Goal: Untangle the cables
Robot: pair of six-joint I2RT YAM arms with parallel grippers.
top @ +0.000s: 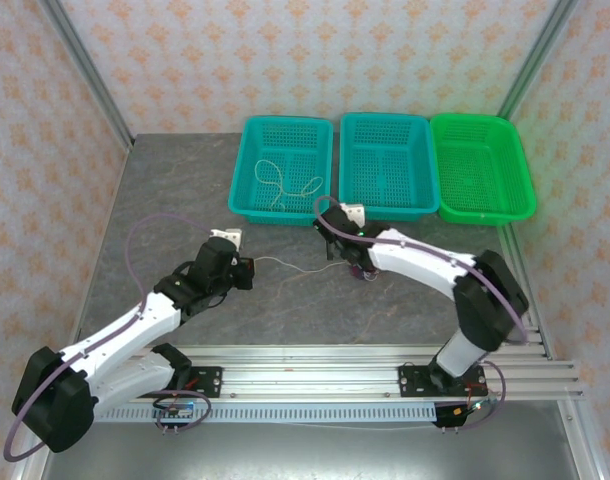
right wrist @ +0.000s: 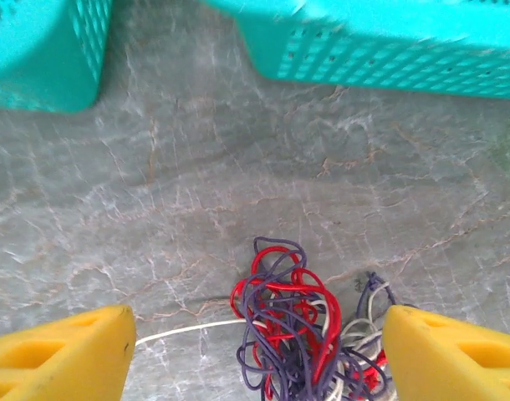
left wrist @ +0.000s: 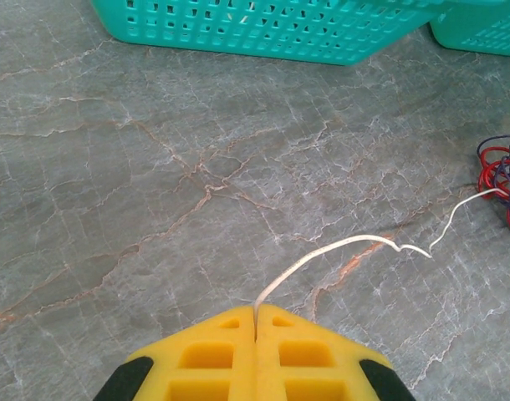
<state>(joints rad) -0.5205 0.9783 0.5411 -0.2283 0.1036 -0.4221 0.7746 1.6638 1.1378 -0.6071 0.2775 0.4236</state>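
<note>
At the bottom centre of the left wrist view, the left gripper [left wrist: 256,311] is clamped on a cream-white cable [left wrist: 355,241]. This cable runs across the grey desk [left wrist: 155,209] to the tangle of cables [left wrist: 502,171] at the right edge. In the right wrist view the right gripper [right wrist: 259,322] has its fingers apart, with the red, purple and white tangle between them. Farthest, across the upper part of the top view, the left teal basket [top: 285,122] holds a loose cable loop [top: 277,180], with the middle teal basket [top: 385,118] and the green basket [top: 475,120] to its right
</note>
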